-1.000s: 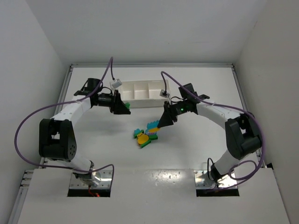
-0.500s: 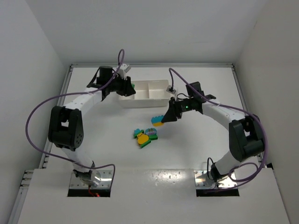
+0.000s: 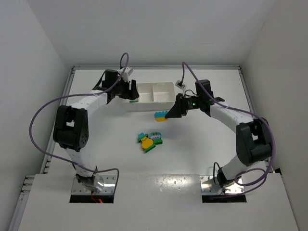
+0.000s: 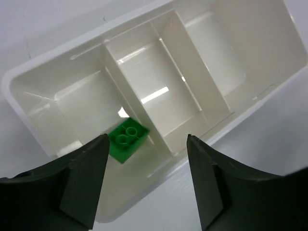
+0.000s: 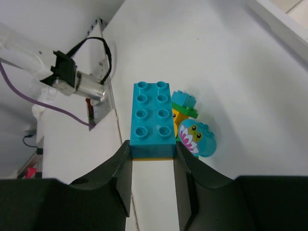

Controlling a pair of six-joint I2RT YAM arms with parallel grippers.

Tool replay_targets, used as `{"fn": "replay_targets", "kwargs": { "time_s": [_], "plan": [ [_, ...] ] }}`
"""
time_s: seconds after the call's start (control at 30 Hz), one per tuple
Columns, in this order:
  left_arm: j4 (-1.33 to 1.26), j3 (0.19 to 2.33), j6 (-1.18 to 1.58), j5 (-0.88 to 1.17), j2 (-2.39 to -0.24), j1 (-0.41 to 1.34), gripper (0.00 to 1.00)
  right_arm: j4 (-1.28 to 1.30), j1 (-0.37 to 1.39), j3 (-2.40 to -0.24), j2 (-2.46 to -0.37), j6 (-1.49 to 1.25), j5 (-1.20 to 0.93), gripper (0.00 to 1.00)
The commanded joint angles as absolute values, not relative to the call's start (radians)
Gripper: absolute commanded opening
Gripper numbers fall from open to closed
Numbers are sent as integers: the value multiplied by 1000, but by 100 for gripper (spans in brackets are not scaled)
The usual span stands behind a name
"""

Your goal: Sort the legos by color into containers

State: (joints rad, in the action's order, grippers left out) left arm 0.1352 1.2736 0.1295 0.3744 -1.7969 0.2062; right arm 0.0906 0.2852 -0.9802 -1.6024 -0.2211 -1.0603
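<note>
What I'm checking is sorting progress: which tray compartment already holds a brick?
The end compartment below the left gripper: a green brick lies in it, while the other two are bare.

Before me the white counter lies matte and evenly lit, edged by a thin metal rail at twelve o'clock. Plain pale walls close me in at nine, twelve and three o'clock. A glossy white panel spans six o'clock, catching soft reflections.

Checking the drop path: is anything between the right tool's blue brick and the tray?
Nothing visible does: the blue brick, shut in the right tool, hangs just short of the near wall of the tray.
</note>
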Motion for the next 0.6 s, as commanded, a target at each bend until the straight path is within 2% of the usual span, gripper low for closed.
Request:
{"fn": "replay_targets", "kwargs": {
  "time_s": [0.0,0.03,0.1,0.2,0.47,0.57],
  "plan": [
    [39,1208,190,471,-1686,206,72,-86,276,-991,-1614,-380,-1130,0],
    [-21,1181,204,491,-1662,196,100,-138,276,-982,-1614,-406,-1131,0],
    [-76,1115,247,618,-1605,186,100,-216,276,-971,-1624,-478,-1141,0],
    [-176,1077,343,947,-1595,161,91,-326,276,-953,-1624,-619,-1141,0],
    [-278,982,479,1124,-1505,225,82,-662,276,-942,-1675,-929,-1095,0],
    [-269,982,488,1152,-1496,236,82,-715,276,-942,-1695,-997,-1074,0]
  ]
}}
